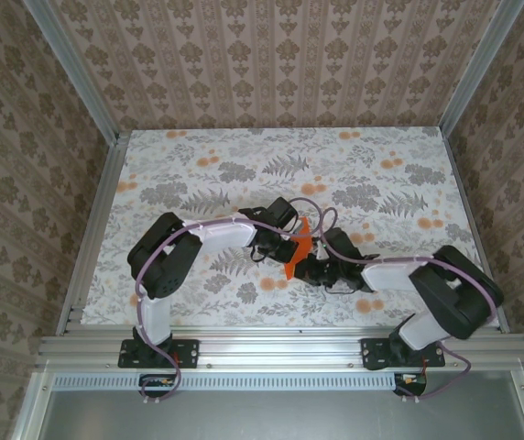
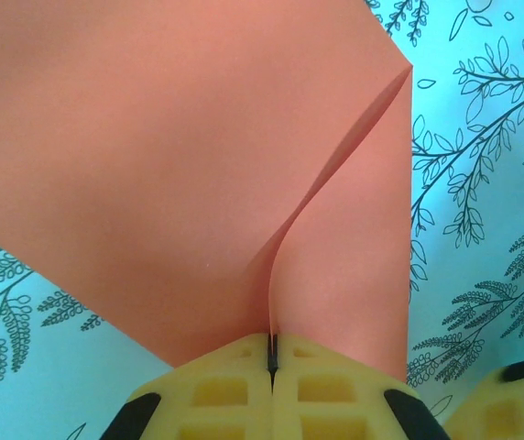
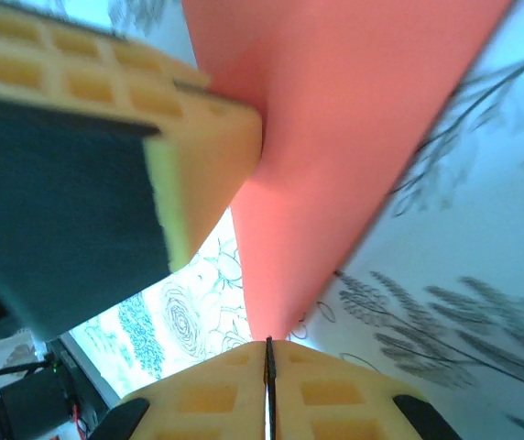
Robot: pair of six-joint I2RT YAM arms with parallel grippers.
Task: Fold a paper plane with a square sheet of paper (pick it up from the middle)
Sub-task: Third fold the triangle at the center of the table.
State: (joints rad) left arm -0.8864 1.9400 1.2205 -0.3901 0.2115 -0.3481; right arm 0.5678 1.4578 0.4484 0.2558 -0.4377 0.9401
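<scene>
Left wrist view: the left pincer point(image 2: 271, 356) has its two yellow pads pressed together on the lower edge of the orange paper point(image 2: 152, 156), with only a thin dark seam between them. From that grip the paper extends as two layers. They lie together at the pads and part higher up, where the nearer layer curves away toward a corner at upper right. Behind the paper lies the bench point(image 2: 482, 229), covered in a leafy print.

Right wrist view: the right pincer point(image 3: 267, 353) is slightly open, its pads close to the narrow pointed end of the same paper, which widens upward from that tip. A yellow pad of the left pincer comes in from the upper left, and its end touches the paper's face.

From the top external view, both arms reach inward from the near edge and meet near the middle of the bench. The paper shows between the two pincers as a narrow orange sliver lying roughly flat. Whether its lower end touches the surface cannot be told. Patterned walls point(image 1: 271, 55) enclose the bench on three sides, and a metal rail point(image 1: 280, 344) runs along the near edge where the arm bases are bolted.
</scene>
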